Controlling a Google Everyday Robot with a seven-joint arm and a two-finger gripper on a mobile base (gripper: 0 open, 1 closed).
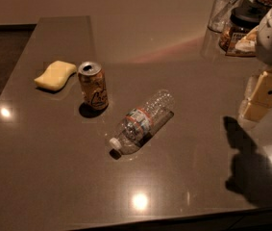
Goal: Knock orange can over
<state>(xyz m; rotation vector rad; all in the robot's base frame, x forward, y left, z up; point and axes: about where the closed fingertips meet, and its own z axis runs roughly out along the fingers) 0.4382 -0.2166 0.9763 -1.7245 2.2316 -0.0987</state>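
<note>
The orange can [93, 85] stands upright on the dark countertop [54, 167], left of centre, silver top with pull-tab up and dark cursive lettering facing me. My gripper [259, 97] hangs at the right edge of the view, above the counter, far to the right of the can and not touching anything. Its shadow falls on the counter below it.
A clear plastic bottle [142, 121] lies on its side just right of the can. A yellow sponge [55, 75] lies left of the can. A glass [224, 9] and jars [243, 28] stand at the back right. The counter's front edge runs along the bottom.
</note>
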